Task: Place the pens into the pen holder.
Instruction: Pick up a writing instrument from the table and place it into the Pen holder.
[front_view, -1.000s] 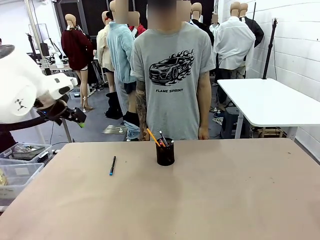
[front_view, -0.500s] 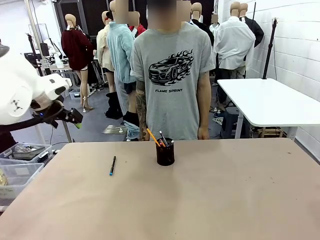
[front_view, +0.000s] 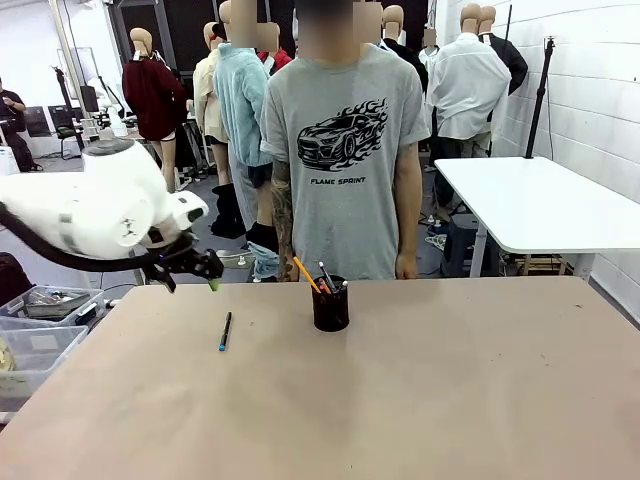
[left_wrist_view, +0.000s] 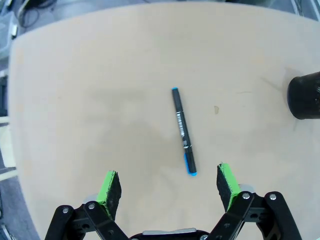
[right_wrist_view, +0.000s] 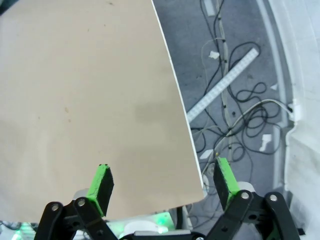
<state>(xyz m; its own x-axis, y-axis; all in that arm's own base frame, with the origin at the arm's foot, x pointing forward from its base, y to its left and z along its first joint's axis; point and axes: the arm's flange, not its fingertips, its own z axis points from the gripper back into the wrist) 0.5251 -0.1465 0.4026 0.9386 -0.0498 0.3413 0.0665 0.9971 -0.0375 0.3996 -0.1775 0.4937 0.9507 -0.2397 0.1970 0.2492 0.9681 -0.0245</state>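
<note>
The left gripper (left_wrist_view: 169, 181) hung open near the blue-tipped pen (left_wrist_view: 182, 129).
That pen lay flat on the table (front_view: 450, 400), left of the pen holder (front_view: 330, 310); the right gripper (right_wrist_view: 162, 180) gaped open too. The person's shirt (front_view: 345, 150) read "FLAME SPRINT".

We see a dark pen (left_wrist_view: 182, 131) with blue at both ends and fine white print on its barrel, on a plain tan table (front_view: 450, 400). At 3 o'clock from it in the front view, the pen holder (front_view: 331, 308) is black, with an orange pen (front_view: 305, 272) in it. The left gripper (left_wrist_view: 168, 182) and right gripper (right_wrist_view: 163, 180) are black with green pads (left_wrist_view: 111, 187). The person's T-shirt (front_view: 345, 110) is grey with a black flaming-car print
</note>
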